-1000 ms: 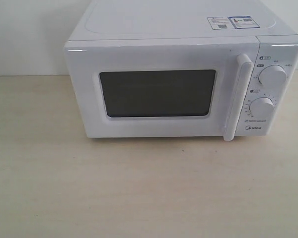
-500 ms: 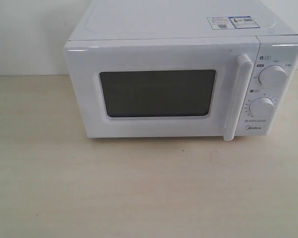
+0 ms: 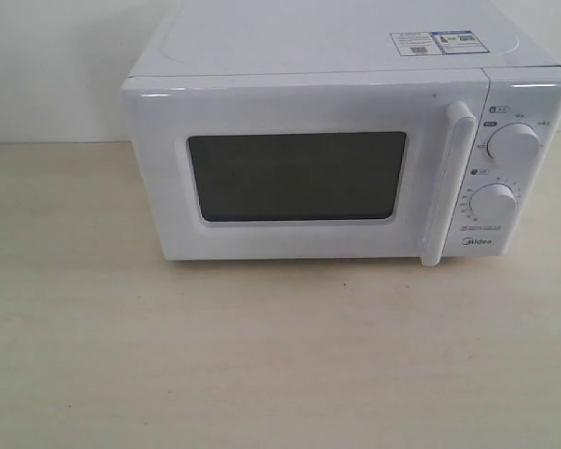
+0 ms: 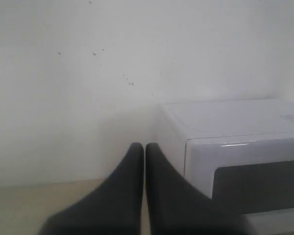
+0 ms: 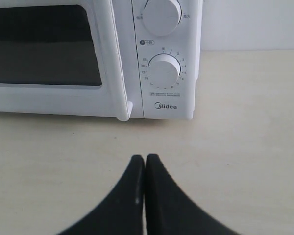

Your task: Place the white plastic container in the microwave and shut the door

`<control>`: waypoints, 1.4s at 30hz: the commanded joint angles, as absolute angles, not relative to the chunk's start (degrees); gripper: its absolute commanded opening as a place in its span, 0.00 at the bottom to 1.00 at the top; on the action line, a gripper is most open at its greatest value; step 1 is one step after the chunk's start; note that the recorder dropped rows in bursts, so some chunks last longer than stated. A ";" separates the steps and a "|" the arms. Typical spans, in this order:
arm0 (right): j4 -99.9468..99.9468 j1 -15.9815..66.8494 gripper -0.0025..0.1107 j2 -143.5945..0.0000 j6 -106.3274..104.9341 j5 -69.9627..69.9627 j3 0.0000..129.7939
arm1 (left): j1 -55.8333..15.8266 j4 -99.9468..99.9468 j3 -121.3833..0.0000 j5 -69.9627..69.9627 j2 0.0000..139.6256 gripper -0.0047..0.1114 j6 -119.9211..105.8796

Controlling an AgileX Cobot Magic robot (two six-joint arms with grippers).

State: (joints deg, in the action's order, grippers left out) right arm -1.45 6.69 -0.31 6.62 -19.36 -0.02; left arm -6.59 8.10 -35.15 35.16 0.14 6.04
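The white Midea microwave (image 3: 337, 168) stands at the back of the table with its door (image 3: 299, 173) closed; the dark window and the vertical bar handle (image 3: 447, 182) face me. No white plastic container shows in any view. My left gripper (image 4: 144, 147) is shut with nothing in it, off the microwave's (image 4: 235, 147) left corner. Over the table in front of the dial panel (image 5: 164, 68), my right gripper (image 5: 145, 157) is shut and empty. Neither arm appears in the exterior view.
Two round dials (image 3: 514, 145) sit on the microwave's right panel, and stickers (image 3: 438, 42) lie on its top. A pale wooden table (image 3: 262, 355) stretches in front. A white wall (image 4: 88, 73) rises behind.
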 commanded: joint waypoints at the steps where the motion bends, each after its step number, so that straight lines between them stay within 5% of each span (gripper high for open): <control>1: -1.78 6.28 0.02 0.00 6.60 -19.03 0.00 | -1.97 0.00 -26.80 26.21 0.00 0.07 8.82; 9: -1.78 6.28 0.02 0.00 6.60 -19.03 0.00 | 2.75 -15.77 -13.00 17.50 0.00 0.07 1.61; 23: -1.78 6.28 0.02 0.00 6.60 -19.03 0.00 | 2.88 -15.62 0.00 9.56 0.00 0.07 -6.51; 42: -1.78 6.28 0.02 0.00 6.60 -19.03 0.00 | 2.78 -12.61 0.00 19.39 0.00 0.07 -14.57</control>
